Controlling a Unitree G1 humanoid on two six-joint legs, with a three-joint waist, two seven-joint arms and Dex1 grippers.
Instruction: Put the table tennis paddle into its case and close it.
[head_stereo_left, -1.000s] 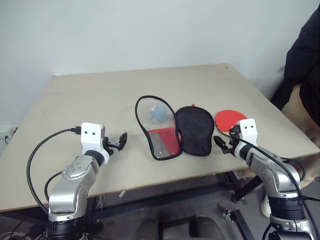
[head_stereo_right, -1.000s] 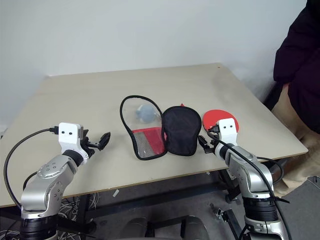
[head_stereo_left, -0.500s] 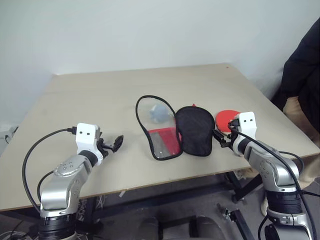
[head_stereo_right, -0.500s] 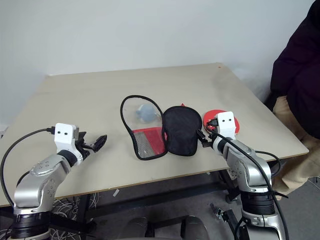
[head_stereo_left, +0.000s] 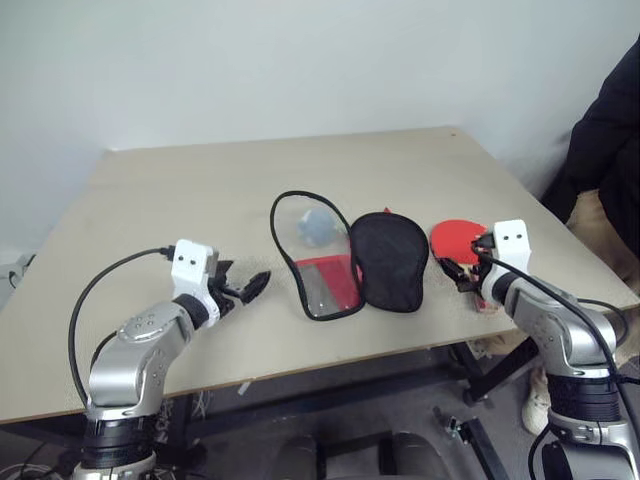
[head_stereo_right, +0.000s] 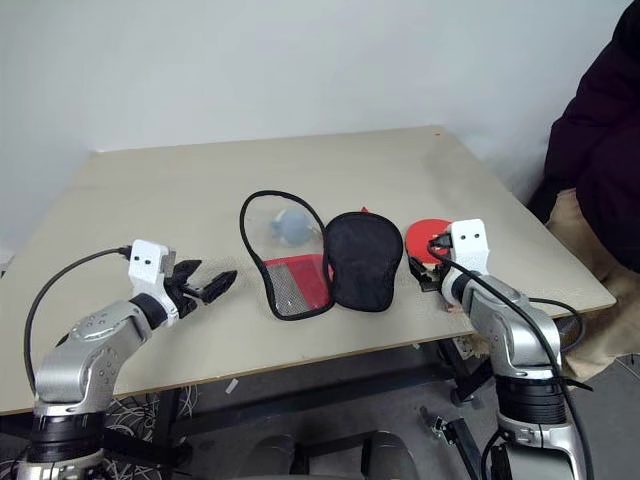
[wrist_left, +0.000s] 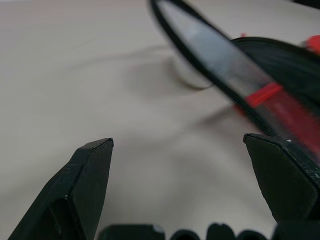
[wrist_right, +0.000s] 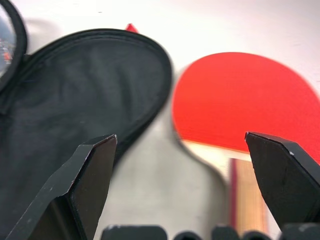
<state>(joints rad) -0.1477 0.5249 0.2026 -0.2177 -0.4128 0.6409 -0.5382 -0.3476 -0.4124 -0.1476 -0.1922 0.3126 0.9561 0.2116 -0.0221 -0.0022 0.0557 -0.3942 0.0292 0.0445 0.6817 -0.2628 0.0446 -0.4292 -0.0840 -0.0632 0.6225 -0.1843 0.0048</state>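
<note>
Hovering low over the near part of the counter (head_stereo_left: 200, 190), the left pincer (head_stereo_left: 250, 288) has its two black fingers spread wide with nothing between them, and touches nothing. It points toward the case (head_stereo_left: 350, 255), which lies well apart from it in the middle of the counter. In the left wrist view the fingers (wrist_left: 85, 185) frame bare counter, with the clear flap's black zipper edge beyond.

The right pincer (head_stereo_left: 458, 272) is likewise wide open and empty. It sits just above the near end of the table tennis paddle (head_stereo_left: 458, 238), over the handle; contact with the handle cannot be told. In the right wrist view its fingers (wrist_right: 87, 180) stand far apart, with the paddle's red face and light-wood handle and the black half of the case between them.

The case lies unzipped and open, its clear half tilted up off the counter. Its clear window half (head_stereo_left: 312, 255), bearing a red panel at the near end, is on the left. Its black fabric half (head_stereo_left: 390, 260) is on the right. A small pale plush charm (head_stereo_left: 318, 228) shows through the clear window. The paddle lies flat, red face up, just beside the black half on its right, outside the case, handle toward the robot.

A person in dark clothing (head_stereo_left: 610, 150) stands at the far right beside the counter.

No brand, label or writing can be read on the case, the paddle or the pincers.
</note>
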